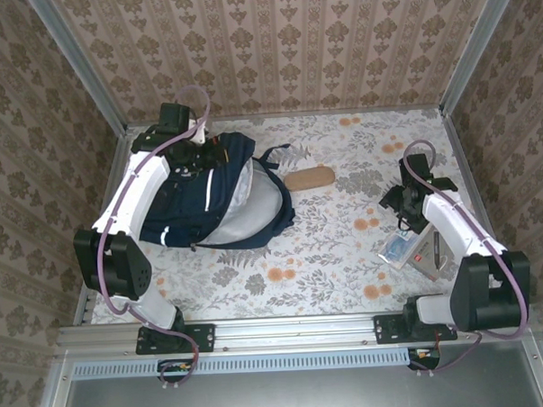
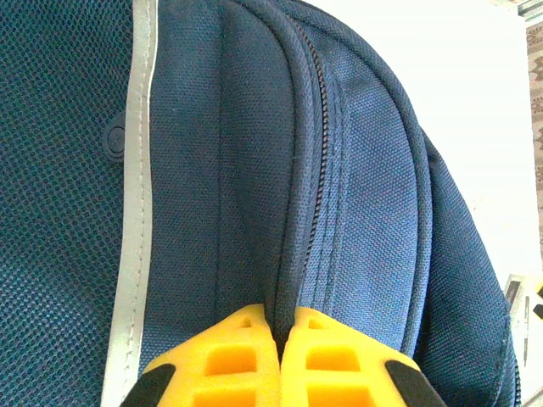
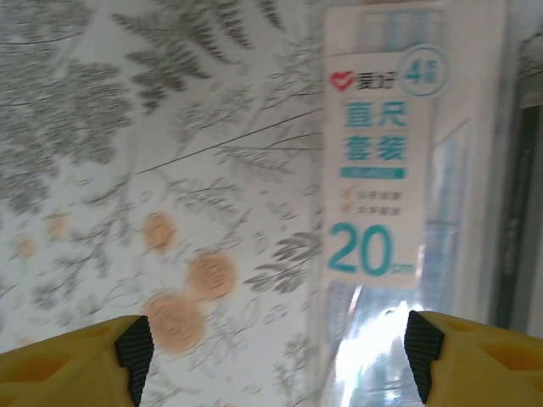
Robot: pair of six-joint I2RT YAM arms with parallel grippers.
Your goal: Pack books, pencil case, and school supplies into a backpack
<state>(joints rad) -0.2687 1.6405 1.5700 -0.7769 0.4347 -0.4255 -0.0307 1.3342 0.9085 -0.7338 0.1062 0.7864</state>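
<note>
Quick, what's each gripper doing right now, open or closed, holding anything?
Left gripper: closed, pinching a fold of the backpack.
Right gripper: open, holding nothing, facing the clear ruler pack.

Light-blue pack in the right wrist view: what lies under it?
The floral table shows beside the light-blue pack, which lies on it. The pack's printed label and the glare cover what is directly beneath.

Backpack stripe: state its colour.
Pale grey-white stripe on the navy backpack; clearest in the left wrist view.
</note>
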